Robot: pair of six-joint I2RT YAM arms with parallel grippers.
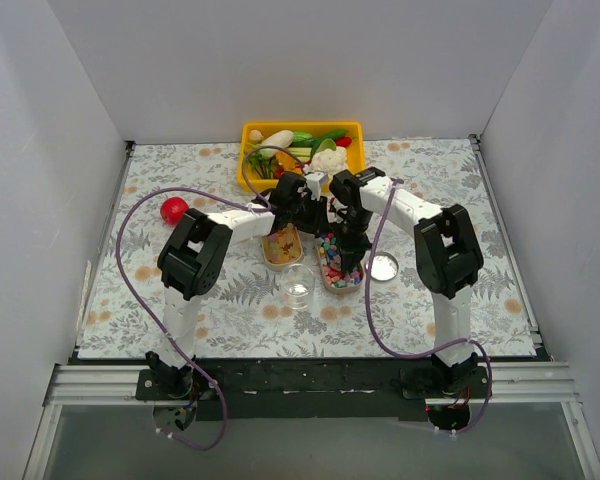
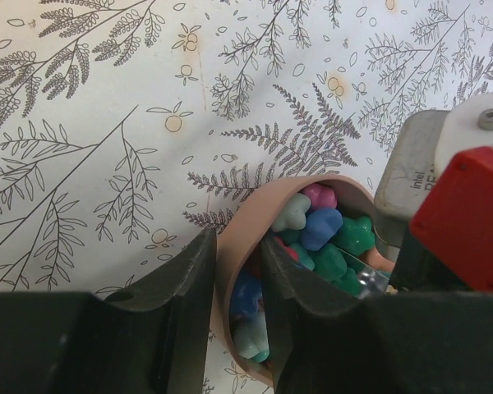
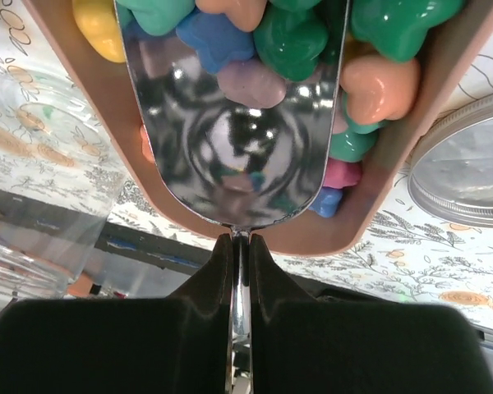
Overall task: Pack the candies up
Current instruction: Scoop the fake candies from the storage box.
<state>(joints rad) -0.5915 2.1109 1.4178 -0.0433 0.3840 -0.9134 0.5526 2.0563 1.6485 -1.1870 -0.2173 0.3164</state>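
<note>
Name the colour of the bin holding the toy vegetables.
The bin is bright yellow, seen best in the top external view.

Glossy smooth candies (image 3: 289, 37), mirror-polished metal scoop (image 3: 230, 156), matt tan dish (image 2: 234, 263), transparent glossy jar (image 1: 298, 285)

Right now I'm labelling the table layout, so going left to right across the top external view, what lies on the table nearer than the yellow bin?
From the left: red ball → orange-tan candies in their dish → multicoloured candies in theirs → metal lid. The clear jar overlaps, so it is left out.
</note>
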